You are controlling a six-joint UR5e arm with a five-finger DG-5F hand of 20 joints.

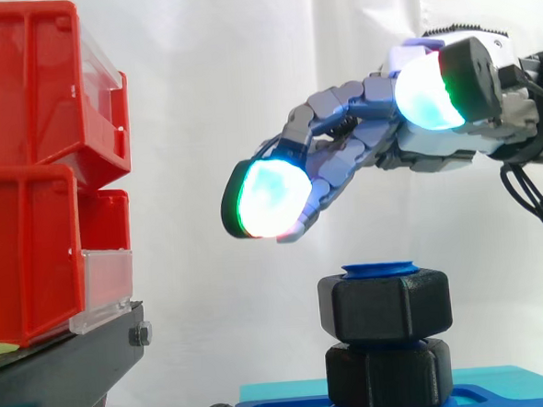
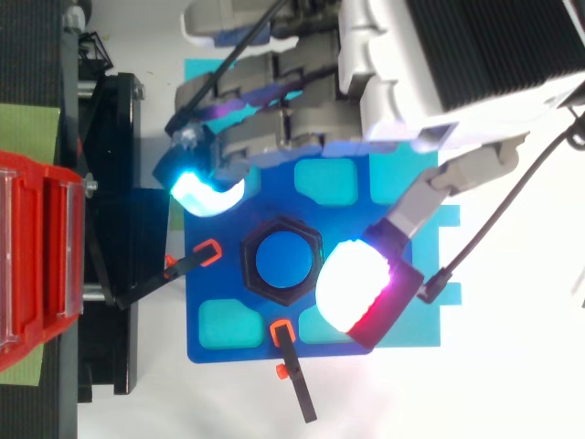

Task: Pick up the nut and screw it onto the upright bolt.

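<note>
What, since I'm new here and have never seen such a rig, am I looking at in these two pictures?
It is a robot's hand with fingers and a thumb; the glowing pads are its own fingertips. One picture is taken level from the side, the other from above. A black nut sits on an upright blue bolt, above a second black hexagon, on a blue plate. Red bins stand at the left. The hand hangs open above the nut, holding nothing.
</note>
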